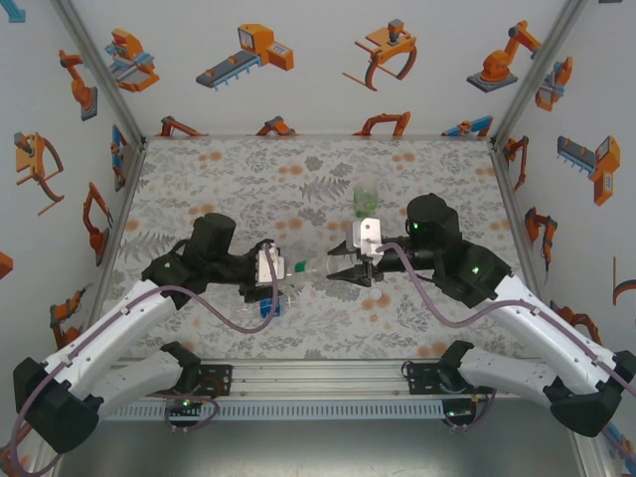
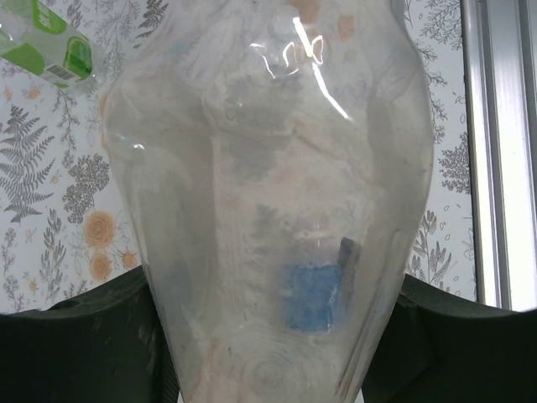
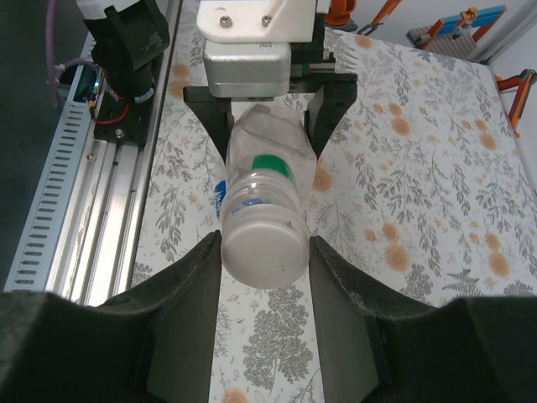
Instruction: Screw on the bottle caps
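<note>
A clear bottle (image 1: 310, 268) with a green patch near its neck hangs tilted above the table between both arms. My left gripper (image 1: 282, 269) is shut on its body, which bulges between the dark fingers (image 2: 80, 344) in the left wrist view. A whitish bottle cap (image 3: 267, 256) sits on the bottle's neck, and my right gripper (image 3: 265, 243) is shut on it from both sides. A second bottle (image 1: 268, 308) with a blue label lies on the table under the left gripper. A third bottle (image 1: 366, 193) with a green-and-white label (image 2: 50, 42) lies further back.
The aluminium rail (image 3: 84, 210) with the arm bases runs along the table's near edge. Robot-patterned walls (image 1: 89, 149) close the table in on the left, back and right. The floral tabletop (image 1: 248, 179) stretches behind the arms.
</note>
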You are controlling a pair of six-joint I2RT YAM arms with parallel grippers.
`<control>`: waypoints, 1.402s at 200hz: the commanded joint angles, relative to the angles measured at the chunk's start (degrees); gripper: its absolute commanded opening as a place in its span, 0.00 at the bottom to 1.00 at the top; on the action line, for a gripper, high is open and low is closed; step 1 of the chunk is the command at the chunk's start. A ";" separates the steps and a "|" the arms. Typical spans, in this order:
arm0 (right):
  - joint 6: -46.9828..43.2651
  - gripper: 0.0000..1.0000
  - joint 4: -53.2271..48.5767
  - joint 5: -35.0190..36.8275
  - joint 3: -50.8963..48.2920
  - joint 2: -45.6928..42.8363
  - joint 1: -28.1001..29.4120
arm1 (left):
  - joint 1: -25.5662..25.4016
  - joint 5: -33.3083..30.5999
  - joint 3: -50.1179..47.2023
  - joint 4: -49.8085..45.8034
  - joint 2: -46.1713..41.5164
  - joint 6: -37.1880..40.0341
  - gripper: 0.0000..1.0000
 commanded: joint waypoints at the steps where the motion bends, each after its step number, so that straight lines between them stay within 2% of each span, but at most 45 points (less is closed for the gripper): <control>1: -2.11 0.08 1.00 -0.08 2.69 0.38 1.07 | -0.06 1.56 2.01 -1.87 0.22 -0.27 0.00; 109: -8.12 0.04 -9.54 3.70 6.85 3.58 3.82 | -0.02 1.38 2.28 -2.13 0.36 -0.75 0.00; 280: -7.88 0.01 -7.26 5.86 6.08 5.36 5.75 | -0.02 1.73 2.37 -2.31 -0.35 -0.67 0.00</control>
